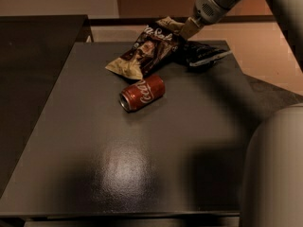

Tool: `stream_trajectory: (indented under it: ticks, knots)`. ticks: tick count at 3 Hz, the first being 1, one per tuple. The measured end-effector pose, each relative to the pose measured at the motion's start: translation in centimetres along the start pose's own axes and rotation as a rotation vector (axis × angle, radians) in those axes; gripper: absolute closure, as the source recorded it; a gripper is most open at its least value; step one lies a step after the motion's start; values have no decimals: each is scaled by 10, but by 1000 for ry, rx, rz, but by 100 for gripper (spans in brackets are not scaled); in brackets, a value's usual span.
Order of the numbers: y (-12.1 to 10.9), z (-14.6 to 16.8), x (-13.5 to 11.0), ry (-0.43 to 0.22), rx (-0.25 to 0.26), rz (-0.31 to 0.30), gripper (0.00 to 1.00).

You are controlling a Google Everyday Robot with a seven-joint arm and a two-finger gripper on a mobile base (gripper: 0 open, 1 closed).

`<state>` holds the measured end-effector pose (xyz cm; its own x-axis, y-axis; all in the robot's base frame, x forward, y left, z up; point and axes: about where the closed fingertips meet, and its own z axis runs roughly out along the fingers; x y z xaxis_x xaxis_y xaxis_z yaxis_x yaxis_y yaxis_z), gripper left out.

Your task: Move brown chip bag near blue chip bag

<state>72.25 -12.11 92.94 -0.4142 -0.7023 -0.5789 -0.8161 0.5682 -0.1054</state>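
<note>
Gripper (186,29) opening to release brown chip bag (147,49), just beside blue chip bag (204,55).

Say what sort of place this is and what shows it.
Probably a robot test area: a plain dark table holds a brown chip bag, blue chip bag and red can; the gripper is letting go of the brown bag's far end.

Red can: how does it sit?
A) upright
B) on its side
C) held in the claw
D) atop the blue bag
B: the red can lies on its side near the brown chip bag, whose far end the claw is letting go of.
</note>
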Motion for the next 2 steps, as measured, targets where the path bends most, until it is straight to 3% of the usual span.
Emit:
stream_trajectory:
  ticks: [2]
  knots:
    - [1,7,0,6,-8,0,13]
